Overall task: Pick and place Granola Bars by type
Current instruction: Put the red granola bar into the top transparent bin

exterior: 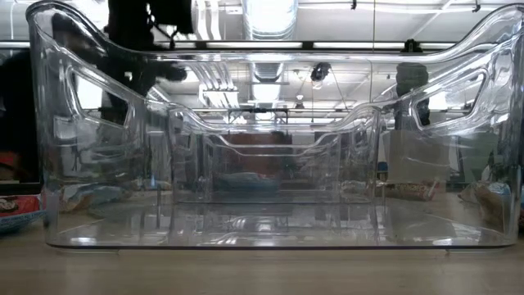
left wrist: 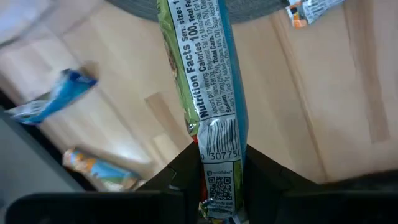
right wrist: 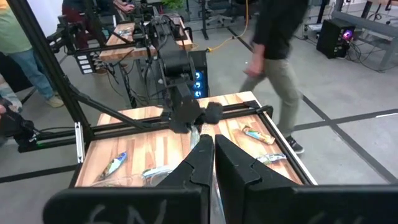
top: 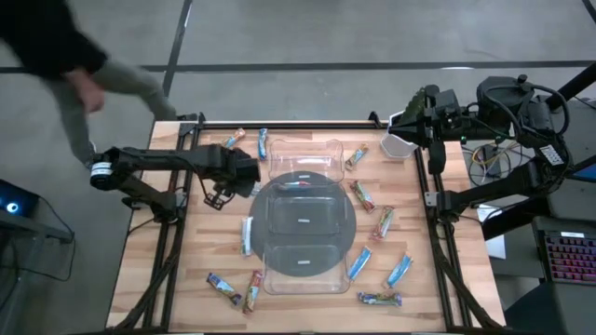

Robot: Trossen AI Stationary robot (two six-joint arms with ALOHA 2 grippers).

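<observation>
The left gripper (left wrist: 217, 186), over the table's left side beside the tray (top: 303, 154), clamps 1 bar (left wrist: 208, 93), so the carry is underway; next, release into the matching compartment.

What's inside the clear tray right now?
The clear tray shows one bar in its upper middle compartment; other compartments look empty. Glare may hide more. The left gripper holds a green-wrapped bar.

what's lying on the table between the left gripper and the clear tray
High view: only bare wood and the edge of the dark round mat lie between the left gripper, shut on a granola bar, and the clear tray's left rim. The nearest loose bar lies closer to the front edge.
</observation>
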